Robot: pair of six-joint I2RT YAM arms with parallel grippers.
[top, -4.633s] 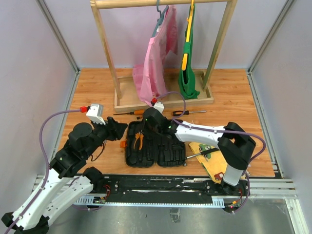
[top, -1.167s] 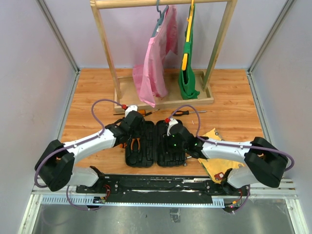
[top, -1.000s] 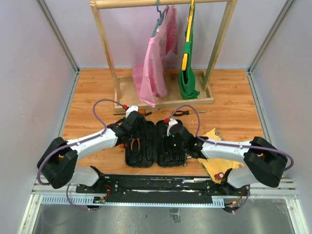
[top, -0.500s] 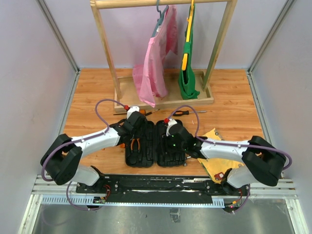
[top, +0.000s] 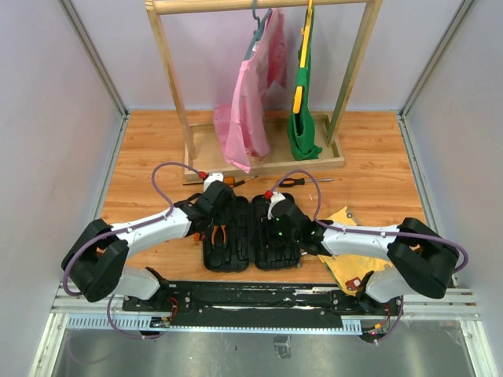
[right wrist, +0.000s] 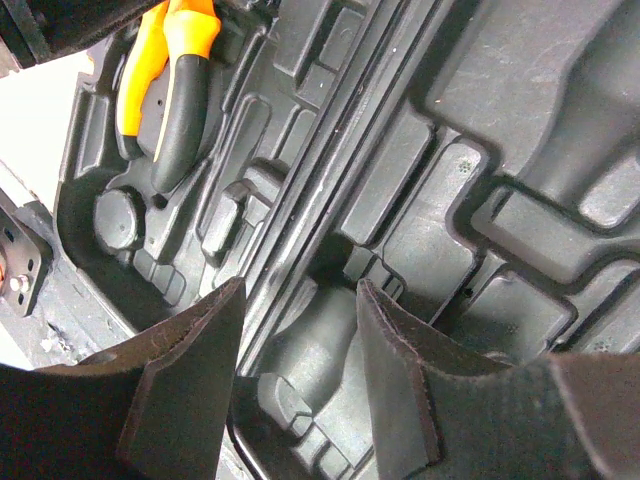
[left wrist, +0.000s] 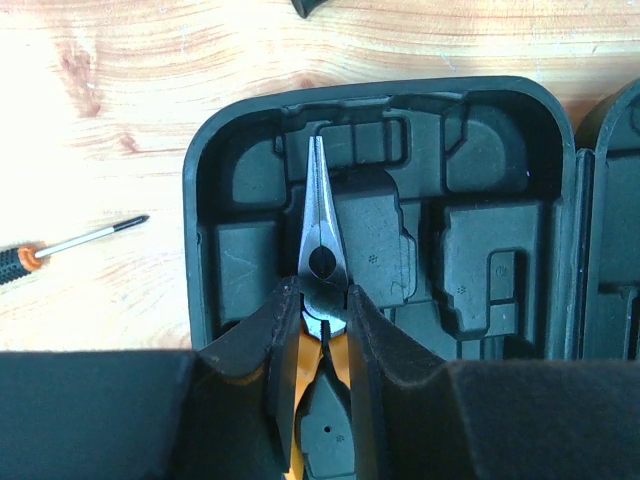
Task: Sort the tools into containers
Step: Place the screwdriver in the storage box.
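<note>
Pinching just below the pivot, the left gripper (left wrist: 322, 325) held the pliers (left wrist: 321, 262) narrowly where they lay in the case's (left wrist: 500, 120) left half. Being rigid steel with grippy handles, they probably suited that hold. The right gripper (right wrist: 298, 345) hung parted and empty over the other half.

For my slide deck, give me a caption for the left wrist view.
Left pincer clamps orange-handled needle-nose metal pliers at the pivot, inside the black moulded plastic tool case.

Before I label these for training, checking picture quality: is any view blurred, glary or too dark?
Top external: sharp, evenly lit. Left wrist: pliers crisp, table slightly bright. Right wrist: black case dark, low contrast; fingers soft.
</note>
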